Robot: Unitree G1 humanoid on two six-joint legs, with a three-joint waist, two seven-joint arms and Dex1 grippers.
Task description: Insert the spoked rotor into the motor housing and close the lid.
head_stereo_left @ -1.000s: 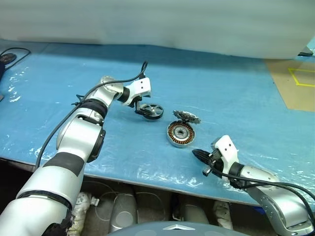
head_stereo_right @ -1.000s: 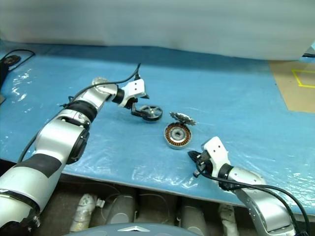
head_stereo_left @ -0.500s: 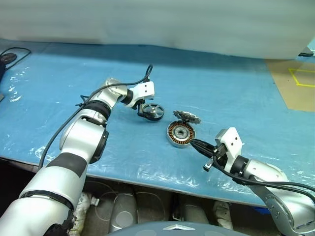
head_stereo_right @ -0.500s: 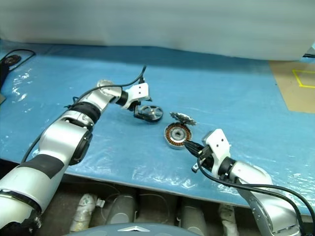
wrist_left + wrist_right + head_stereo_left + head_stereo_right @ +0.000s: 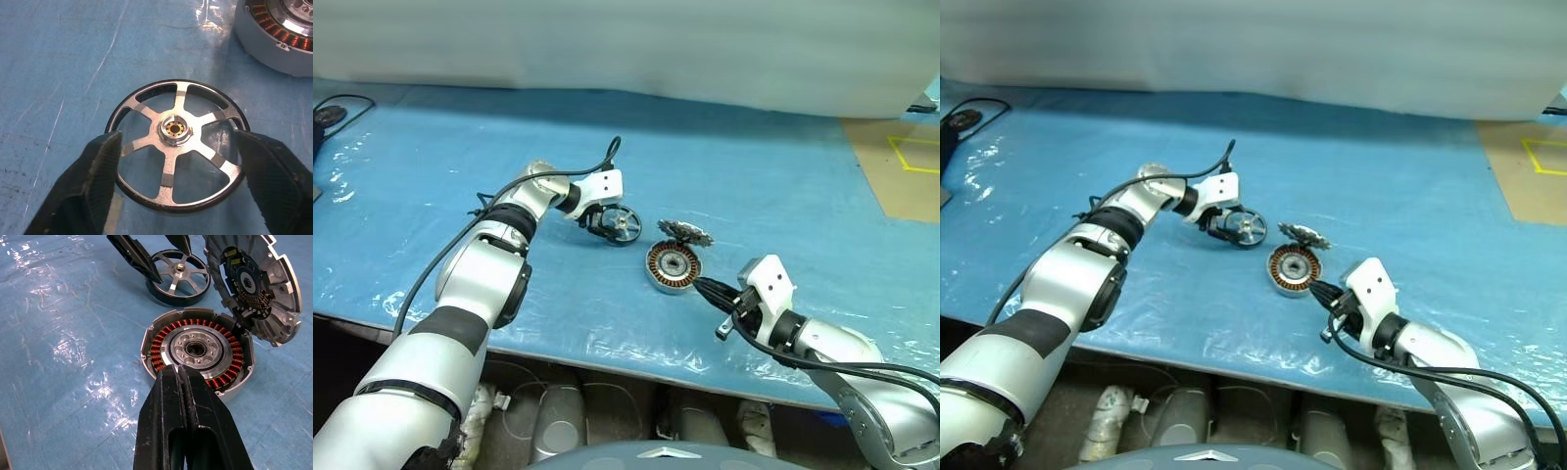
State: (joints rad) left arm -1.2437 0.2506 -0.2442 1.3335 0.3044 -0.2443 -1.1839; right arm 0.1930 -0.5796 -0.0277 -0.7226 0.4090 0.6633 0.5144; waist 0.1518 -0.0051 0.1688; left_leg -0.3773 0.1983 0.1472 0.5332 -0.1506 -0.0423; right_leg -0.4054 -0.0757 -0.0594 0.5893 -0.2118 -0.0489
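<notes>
Black-rimmed spoked rotor (image 5: 177,166) sits between my left gripper's (image 5: 176,183) open jaws; uneven closing could flick it away; right gripper (image 5: 182,382) shut.

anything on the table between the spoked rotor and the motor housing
Nothing: between the spoked rotor and the motor housing there is bare blue table cover, as the right wrist view shows.

Blue-covered table (image 5: 773,186) and its surroundings

A wrinkled clear plastic sheet (image 5: 372,157) lies glinting over the blue cover. A brown board (image 5: 901,176) with yellow tape lines (image 5: 911,157) sits at the far right, a black cable (image 5: 337,103) at the far left corner, and a pale wall (image 5: 626,44) behind.
</notes>
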